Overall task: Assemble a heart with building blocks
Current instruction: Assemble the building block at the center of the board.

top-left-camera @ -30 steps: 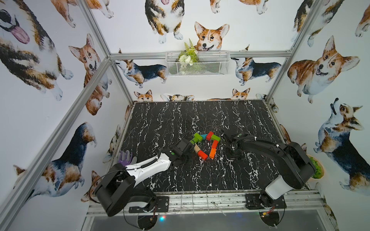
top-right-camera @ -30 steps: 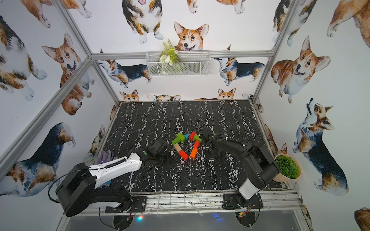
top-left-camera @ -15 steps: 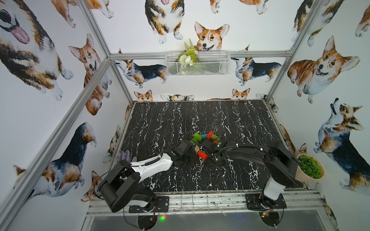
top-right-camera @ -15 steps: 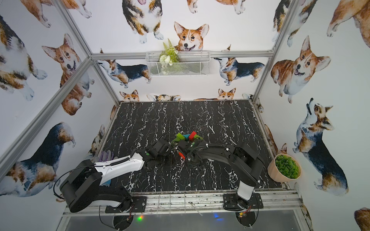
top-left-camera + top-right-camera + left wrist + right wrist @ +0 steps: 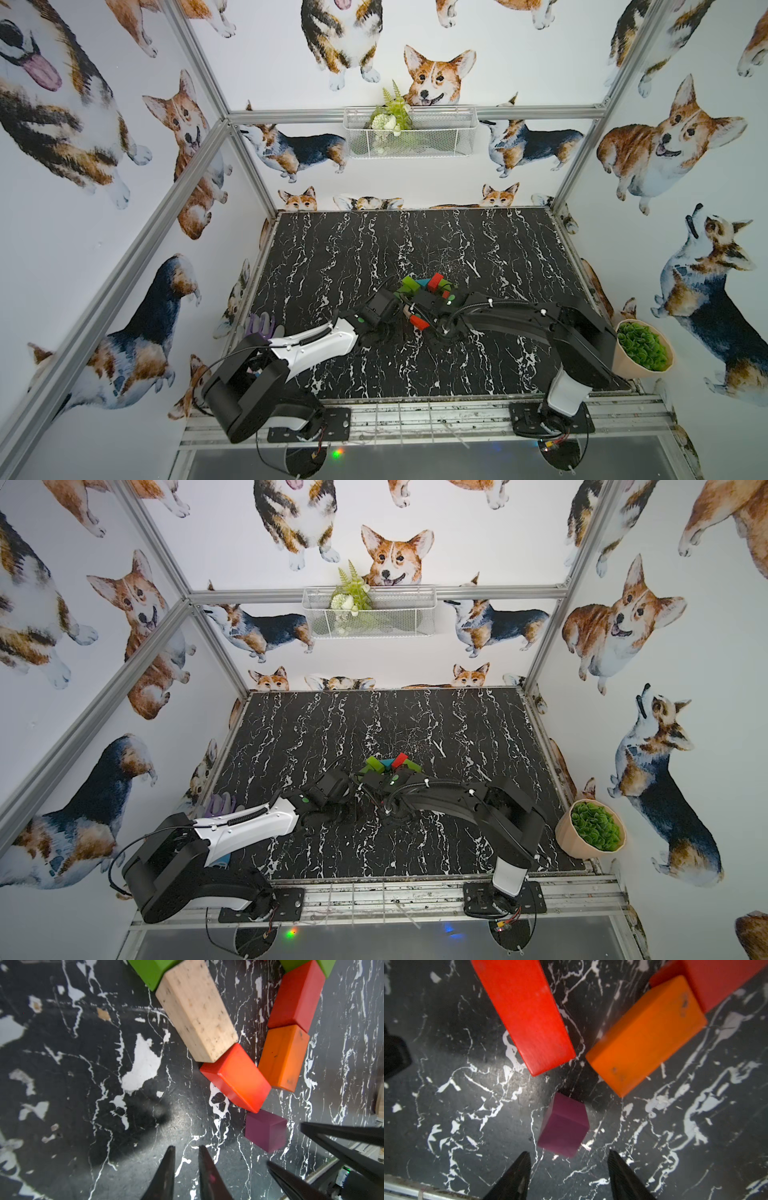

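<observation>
The building blocks form a partly closed heart outline on the black marble table [image 5: 478,257]. In the left wrist view a green block [image 5: 149,970], a plain-wood bar [image 5: 197,1012] and a red-orange block [image 5: 239,1078] make one side; a red block [image 5: 297,995] and an orange block [image 5: 282,1057] make the other. The purple cube [image 5: 564,1126] rests free on the table at the heart's point. My right gripper [image 5: 569,1152] is open, its tips either side of the cube's near edge. My left gripper [image 5: 187,1147] stands beside the cube, narrowly open and holding nothing. In the top right view the arms hide the lower blocks.
A purple glove [image 5: 262,326] lies at the table's left edge. A potted plant [image 5: 642,353] stands off the right edge. A wire basket [image 5: 409,133] hangs on the back wall. Green [image 5: 409,283], teal [image 5: 423,283] and red [image 5: 436,280] blocks show beyond the wrists.
The right arm swung in from the right to the heart's point and its gripper opened, leaving the purple cube on the table. The left arm has hardly moved.
</observation>
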You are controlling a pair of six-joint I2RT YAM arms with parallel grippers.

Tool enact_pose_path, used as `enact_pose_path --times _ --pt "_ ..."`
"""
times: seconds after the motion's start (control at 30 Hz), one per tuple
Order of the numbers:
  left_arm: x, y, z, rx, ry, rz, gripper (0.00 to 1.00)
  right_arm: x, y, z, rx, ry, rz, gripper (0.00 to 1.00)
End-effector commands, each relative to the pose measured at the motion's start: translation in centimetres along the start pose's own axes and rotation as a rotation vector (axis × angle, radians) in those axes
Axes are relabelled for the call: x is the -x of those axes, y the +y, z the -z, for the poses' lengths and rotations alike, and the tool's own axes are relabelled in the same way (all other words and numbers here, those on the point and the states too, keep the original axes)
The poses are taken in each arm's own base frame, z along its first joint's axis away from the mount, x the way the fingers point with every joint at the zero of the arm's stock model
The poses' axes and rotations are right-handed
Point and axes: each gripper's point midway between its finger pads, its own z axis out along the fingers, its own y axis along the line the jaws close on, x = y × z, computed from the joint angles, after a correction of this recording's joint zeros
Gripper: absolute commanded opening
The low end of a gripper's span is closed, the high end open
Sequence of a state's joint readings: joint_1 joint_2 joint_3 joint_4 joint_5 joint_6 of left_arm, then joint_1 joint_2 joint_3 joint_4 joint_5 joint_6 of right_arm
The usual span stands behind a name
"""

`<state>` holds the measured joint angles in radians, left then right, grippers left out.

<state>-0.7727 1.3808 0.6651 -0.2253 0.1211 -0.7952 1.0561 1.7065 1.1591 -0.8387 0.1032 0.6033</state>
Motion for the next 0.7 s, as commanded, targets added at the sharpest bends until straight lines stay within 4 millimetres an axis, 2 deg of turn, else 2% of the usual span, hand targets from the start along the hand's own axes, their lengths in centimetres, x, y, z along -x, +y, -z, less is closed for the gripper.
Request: enact_pose_path --times 0.0,0.17,0.3,0.43,0.53,0.67 --pt "0.5 -0.1 0.1 0.002 -0.012 -0.002 0.25 -1.6 -1.9 0.9 -0.035 -0.013 -0.067 0.64" --pt "0.2 -0.1 -0.1 -0.001 0.0 0.004 0.24 -2.8 -1.5 -0.8 0.006 0.002 -0.118 0.41" --pt "0.3 -0.1 0.4 0.0 -0.011 0.003 0.24 -2.8 -0.8 -2.2 0.021 0.02 -0.118 0.29" --pt "0.3 0.1 0.7 0.012 -0.014 -0.008 0.24 -2.7 0.3 -2.7 0.026 0.027 -0.098 0.3" --pt "0.3 0.2 0.8 0.012 -0.017 -0.006 0.24 -2.5 0.5 -2.9 0.019 0.025 -0.1 0.46" --pt "0.4 0.2 0.8 0.012 -0.019 -0.006 0.24 -1.9 0.7 -3.1 0.008 0.02 -0.092 0.48"
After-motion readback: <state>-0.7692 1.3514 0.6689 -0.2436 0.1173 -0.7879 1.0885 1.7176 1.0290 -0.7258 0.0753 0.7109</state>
